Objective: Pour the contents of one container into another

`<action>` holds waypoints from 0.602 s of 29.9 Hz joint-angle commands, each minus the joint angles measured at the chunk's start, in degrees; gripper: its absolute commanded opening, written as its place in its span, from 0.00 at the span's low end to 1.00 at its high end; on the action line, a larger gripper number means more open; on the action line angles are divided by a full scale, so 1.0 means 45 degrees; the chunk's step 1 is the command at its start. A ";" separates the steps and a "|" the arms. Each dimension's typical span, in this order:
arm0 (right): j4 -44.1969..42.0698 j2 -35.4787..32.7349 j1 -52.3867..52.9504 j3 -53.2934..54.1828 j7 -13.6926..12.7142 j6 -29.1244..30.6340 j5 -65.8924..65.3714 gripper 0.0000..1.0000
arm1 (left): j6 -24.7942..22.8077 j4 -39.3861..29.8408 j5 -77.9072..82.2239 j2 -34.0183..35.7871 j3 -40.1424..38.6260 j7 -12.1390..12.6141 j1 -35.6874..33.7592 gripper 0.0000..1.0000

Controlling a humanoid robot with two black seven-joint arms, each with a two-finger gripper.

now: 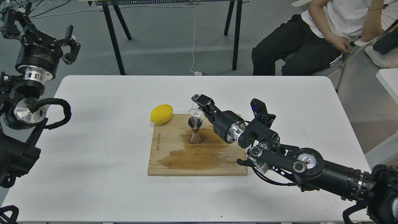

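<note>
The tiny clear glass cup [196,113] is tipped steeply, its rim turned down right over the mouth of the steel jigger [195,130]. My right gripper [200,108] is shut on the cup, reaching in from the right just above the jigger. The hourglass-shaped jigger stands upright on the wooden board [164,155], which shows a dark wet stain around and in front of it. My left gripper [69,40] is raised off the table's far left corner, open and holding nothing.
A yellow lemon [161,114] lies at the board's back left corner, partly on the white table [102,161]. Black table legs stand behind the table. A seated person [314,37] is at the back right.
</note>
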 commanded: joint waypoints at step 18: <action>-0.0628 0.0017 -0.0080 -0.0426 0.1739 -0.0559 -0.2994 0.33 | -0.0020 0.0000 -0.0001 0.0001 -0.0078 0.0000 -0.0001 1.00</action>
